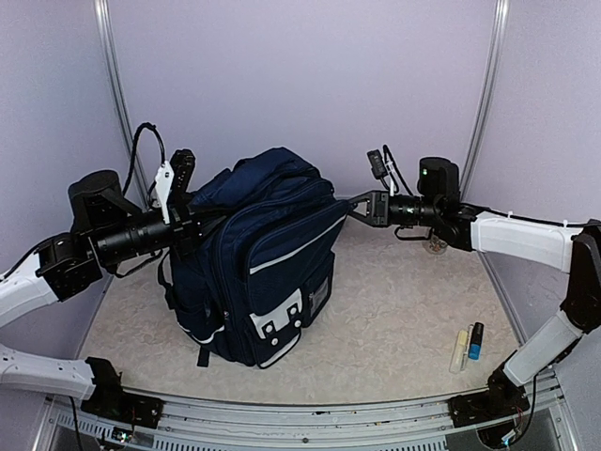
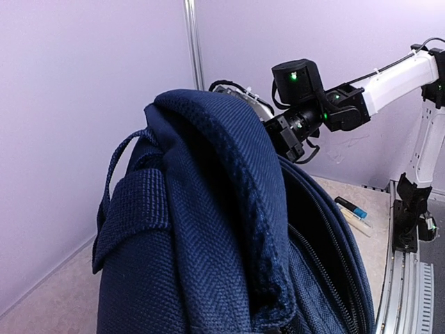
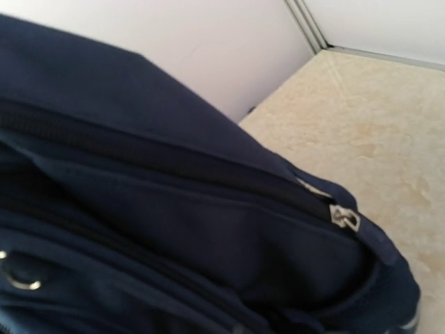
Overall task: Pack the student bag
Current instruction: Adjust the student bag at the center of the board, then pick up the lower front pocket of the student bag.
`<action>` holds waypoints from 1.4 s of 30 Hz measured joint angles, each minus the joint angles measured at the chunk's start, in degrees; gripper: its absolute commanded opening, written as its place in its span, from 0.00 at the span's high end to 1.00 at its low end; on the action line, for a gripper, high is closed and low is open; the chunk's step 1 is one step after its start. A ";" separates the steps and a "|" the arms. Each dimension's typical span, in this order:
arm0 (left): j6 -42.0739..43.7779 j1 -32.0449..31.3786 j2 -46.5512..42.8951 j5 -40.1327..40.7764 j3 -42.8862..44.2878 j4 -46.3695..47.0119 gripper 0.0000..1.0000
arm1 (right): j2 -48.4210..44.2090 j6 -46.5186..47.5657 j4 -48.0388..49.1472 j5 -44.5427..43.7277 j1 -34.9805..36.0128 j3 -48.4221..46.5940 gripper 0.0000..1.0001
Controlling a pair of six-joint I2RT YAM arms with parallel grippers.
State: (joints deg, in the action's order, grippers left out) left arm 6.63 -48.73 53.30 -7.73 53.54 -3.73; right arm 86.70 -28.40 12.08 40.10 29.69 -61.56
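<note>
The student bag, a navy backpack with white trim and white front patches, stands upright mid-table. My left gripper presses into its upper left side, shut on the fabric there. My right gripper meets the bag's top right edge and is shut on it. In the left wrist view the bag fills the lower middle of the frame, its padded top flap raised and a dark gap with zip lines open to the right; my own fingers are hidden. The right wrist view shows close bag fabric and a metal zip pull.
A pale stick and a dark marker with a blue band lie on the table at the front right. A small round object sits under the right arm. Purple walls close in the back and sides.
</note>
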 measured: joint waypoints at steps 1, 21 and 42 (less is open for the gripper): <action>-0.15 0.61 0.00 -1.20 -0.15 0.39 1.00 | 0.26 -0.79 0.92 0.24 -0.04 0.20 0.94; -0.81 6.73 0.92 -11.19 -2.29 5.81 1.00 | 1.86 -10.29 -57.53 -53.55 -4.11 -2.78 0.39; -0.07 6.84 0.33 -11.45 -3.39 6.99 1.00 | -5.81 -35.63 -74.18 -51.10 -0.28 14.08 0.34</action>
State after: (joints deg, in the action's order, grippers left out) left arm 6.57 -41.89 53.63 -19.18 50.15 3.27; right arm 80.88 -64.03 -62.11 -11.00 29.41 -47.48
